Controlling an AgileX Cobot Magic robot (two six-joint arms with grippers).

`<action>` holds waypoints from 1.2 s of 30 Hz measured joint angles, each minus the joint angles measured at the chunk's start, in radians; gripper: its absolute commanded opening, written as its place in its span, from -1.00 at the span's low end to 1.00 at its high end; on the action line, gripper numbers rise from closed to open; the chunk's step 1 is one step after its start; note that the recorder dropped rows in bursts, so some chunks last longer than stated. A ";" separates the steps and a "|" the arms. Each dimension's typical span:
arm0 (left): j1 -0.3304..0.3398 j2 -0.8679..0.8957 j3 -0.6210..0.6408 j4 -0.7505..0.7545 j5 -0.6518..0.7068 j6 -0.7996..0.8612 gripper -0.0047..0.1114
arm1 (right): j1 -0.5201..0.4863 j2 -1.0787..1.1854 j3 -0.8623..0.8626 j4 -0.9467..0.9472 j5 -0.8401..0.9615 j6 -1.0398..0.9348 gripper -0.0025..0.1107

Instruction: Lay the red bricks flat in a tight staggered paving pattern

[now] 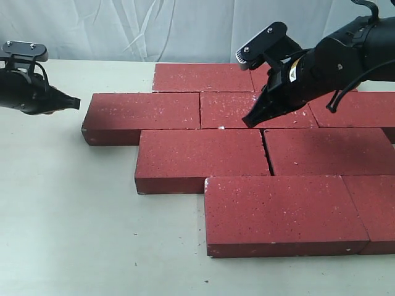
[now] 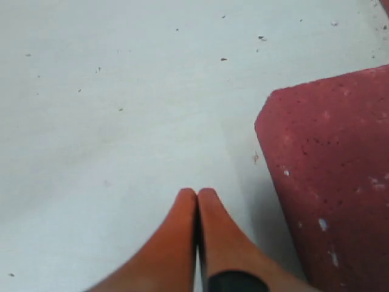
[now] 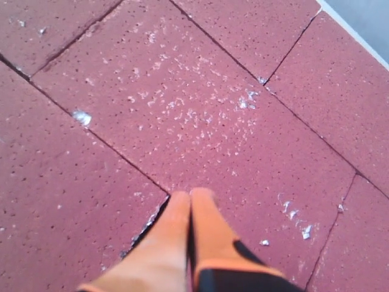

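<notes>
Several dark red bricks (image 1: 202, 151) lie flat in staggered rows on the pale table (image 1: 74, 209), joints offset from row to row. My right gripper (image 1: 249, 120) is shut and empty, its tips over the second-row brick (image 1: 259, 109) just above a joint; in the right wrist view the gripper (image 3: 190, 196) points at the speckled brick face (image 3: 194, 115). My left gripper (image 1: 75, 102) is shut and empty, hovering just left of the leftmost brick (image 1: 143, 114). In the left wrist view the gripper (image 2: 196, 193) is over bare table beside that brick's corner (image 2: 328, 164).
A white crumpled backdrop (image 1: 154, 28) closes off the far side. The nearest row's brick (image 1: 281, 213) sits at the front right, with another brick (image 1: 375, 209) running off the right edge. Small crumbs dot the table.
</notes>
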 measured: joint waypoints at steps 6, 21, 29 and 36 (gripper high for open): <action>0.027 -0.109 0.000 0.087 0.181 -0.104 -0.92 | 0.000 0.000 0.000 0.044 -0.015 -0.004 -0.97; -0.140 -0.254 -0.068 0.005 0.207 -0.002 -0.92 | 0.057 0.005 -0.265 0.180 0.249 -0.161 -0.97; -0.105 -0.371 -0.077 1.093 0.287 -0.906 -0.92 | -0.028 0.026 -0.395 0.042 0.704 -0.155 -0.97; -0.094 -0.469 -0.077 1.493 0.470 -1.371 -0.92 | -0.269 -0.036 -0.371 0.053 0.720 0.015 -0.97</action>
